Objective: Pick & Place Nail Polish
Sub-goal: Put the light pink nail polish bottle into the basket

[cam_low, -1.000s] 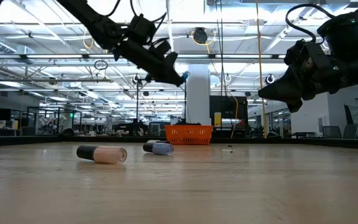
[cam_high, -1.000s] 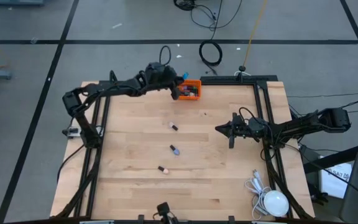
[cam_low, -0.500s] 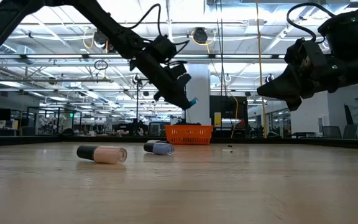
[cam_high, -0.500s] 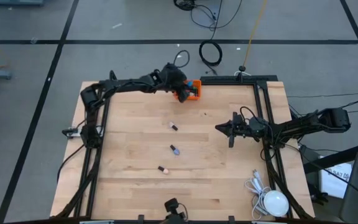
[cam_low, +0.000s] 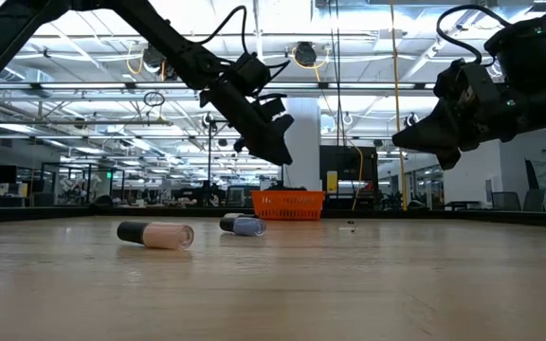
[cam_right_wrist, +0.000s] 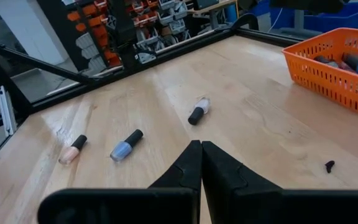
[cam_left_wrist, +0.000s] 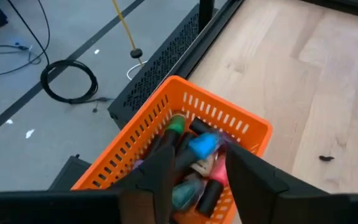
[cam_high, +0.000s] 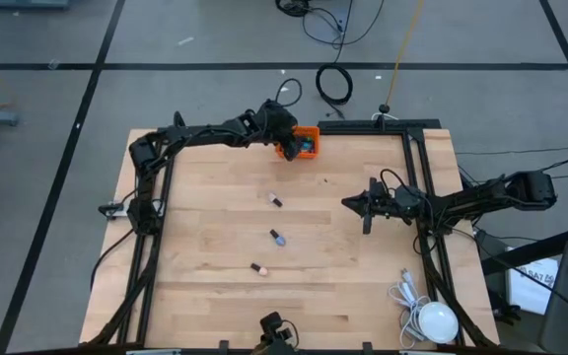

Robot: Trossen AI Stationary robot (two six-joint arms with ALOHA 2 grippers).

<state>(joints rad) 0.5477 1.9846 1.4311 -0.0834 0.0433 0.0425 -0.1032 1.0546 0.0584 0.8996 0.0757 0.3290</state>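
The orange bin (cam_high: 306,144) stands at the table's far edge and holds several nail polish bottles; a blue one (cam_left_wrist: 204,144) lies on top of the pile. My left gripper (cam_left_wrist: 201,155) hovers open just above the bin, its fingers on either side of that blue bottle without touching it. Three bottles lie on their sides on the table: a pink one (cam_high: 275,200), a blue-grey one (cam_high: 277,238) and a peach one (cam_high: 258,268). My right gripper (cam_high: 346,204) is shut and empty, above the table's right middle.
A small dark speck (cam_high: 325,179) lies near the bin. A white cable and a round white object (cam_high: 432,320) lie at the near right corner. Black frame rails (cam_high: 417,177) run along the table's left and right sides.
My left gripper has gone down, to just above the bin. The blue bottle that showed at its fingertips half a second ago no longer shows there and now lies in the bin.
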